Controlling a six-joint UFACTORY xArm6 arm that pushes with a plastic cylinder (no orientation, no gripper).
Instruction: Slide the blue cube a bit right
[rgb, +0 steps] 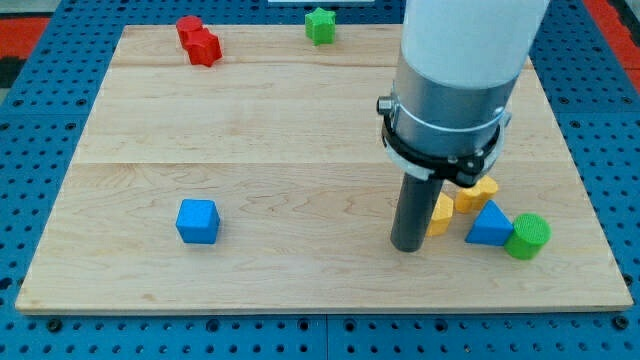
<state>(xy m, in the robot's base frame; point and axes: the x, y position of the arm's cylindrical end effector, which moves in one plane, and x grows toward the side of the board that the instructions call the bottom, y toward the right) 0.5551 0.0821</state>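
The blue cube (197, 221) sits on the wooden board (250, 130) at the view's lower left. My tip (407, 246) rests on the board at the lower right, far to the right of the blue cube. It stands just left of a yellow block (439, 214), close to it or touching. The rod hangs from a large grey and white arm body that hides part of the board behind it.
A second yellow block (478, 193), a blue triangular block (490, 226) and a green cylinder (527, 236) cluster right of my tip. A red block (198, 40) and a green star block (320, 25) lie near the top edge.
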